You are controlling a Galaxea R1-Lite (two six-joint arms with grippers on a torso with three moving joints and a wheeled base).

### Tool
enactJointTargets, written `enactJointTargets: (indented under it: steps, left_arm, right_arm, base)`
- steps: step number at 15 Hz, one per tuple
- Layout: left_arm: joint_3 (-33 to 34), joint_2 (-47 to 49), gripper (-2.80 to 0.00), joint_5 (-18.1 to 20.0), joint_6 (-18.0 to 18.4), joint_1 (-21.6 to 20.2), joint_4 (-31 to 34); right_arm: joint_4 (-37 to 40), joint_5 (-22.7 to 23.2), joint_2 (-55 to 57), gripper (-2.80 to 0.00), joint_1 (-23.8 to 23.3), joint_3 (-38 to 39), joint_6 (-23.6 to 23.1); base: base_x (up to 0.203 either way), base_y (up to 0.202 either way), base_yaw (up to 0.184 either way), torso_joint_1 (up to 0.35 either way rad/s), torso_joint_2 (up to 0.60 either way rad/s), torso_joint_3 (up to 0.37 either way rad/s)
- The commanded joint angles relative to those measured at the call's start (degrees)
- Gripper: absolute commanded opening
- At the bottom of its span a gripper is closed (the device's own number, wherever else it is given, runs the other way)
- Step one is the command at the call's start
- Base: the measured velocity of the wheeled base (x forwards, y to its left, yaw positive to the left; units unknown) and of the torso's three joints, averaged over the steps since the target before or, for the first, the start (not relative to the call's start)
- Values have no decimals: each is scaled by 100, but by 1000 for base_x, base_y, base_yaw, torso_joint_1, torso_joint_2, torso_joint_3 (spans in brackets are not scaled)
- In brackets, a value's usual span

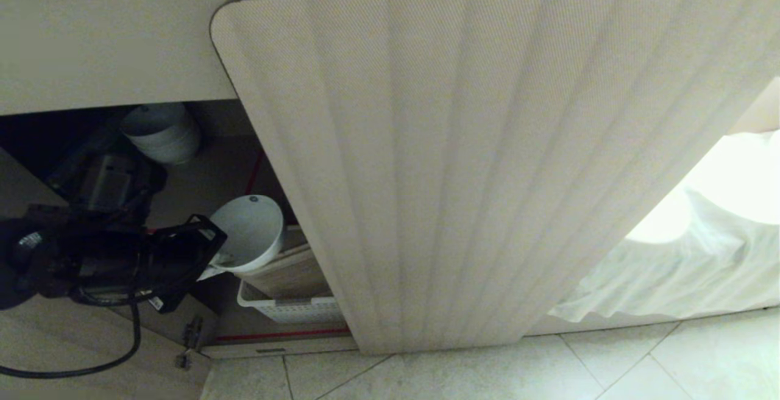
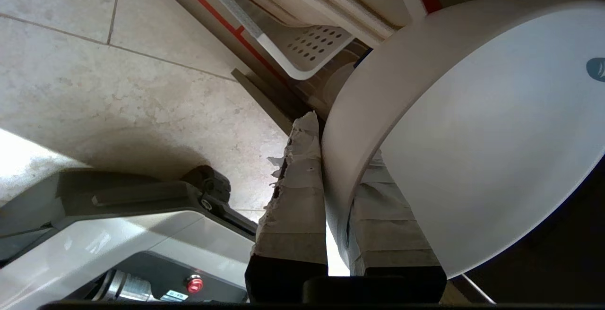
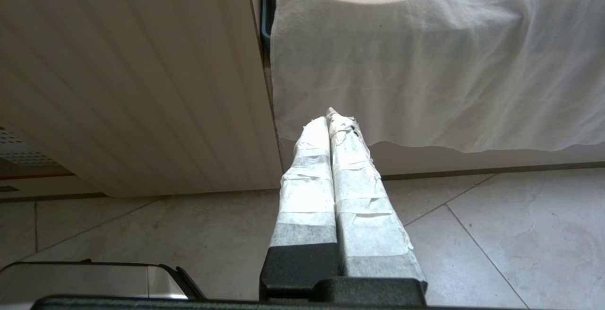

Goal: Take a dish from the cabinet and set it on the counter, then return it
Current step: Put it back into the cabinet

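Left gripper (image 2: 338,159) pinches the white bowl's (image 1: 253,232) rim, tilted, at the open cabinet (image 1: 463,162). Right gripper (image 3: 331,123) pressed together, idle.

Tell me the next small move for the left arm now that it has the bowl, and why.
Probably ease the left end effector straight back out of the cabinet. It is shut on the rim of the white bowl, one finger outside the wall, one inside, and the bowl hangs tilted just above the white perforated basket, beside the open door's edge.

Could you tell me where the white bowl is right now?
The white bowl is at the head view's left, held by the left gripper in the open cabinet, above a white basket.
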State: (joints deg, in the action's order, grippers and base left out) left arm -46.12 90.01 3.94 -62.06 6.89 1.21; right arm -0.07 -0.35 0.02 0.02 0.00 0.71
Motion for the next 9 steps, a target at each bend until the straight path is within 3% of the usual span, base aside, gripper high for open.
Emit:
enactJointTargets:
  steps: [1,5,9]
  left_arm:
    - [-53,140,-280,16,-26,-44,1]
    - [-303,328,-280,37,-5,-91,20]
    - [-578,426,-280,142,13,-100,435]
  right_arm:
    - [-1,0,-2,-280,4,0,0]
    - [-1,0,-2,-280,2,0,0]
    - [-1,0,-2,-280,6,0,0]
  base:
    - [0,0,0,0,0,0]
    - [0,0,0,0,0,0]
    - [0,0,0,0,0,0]
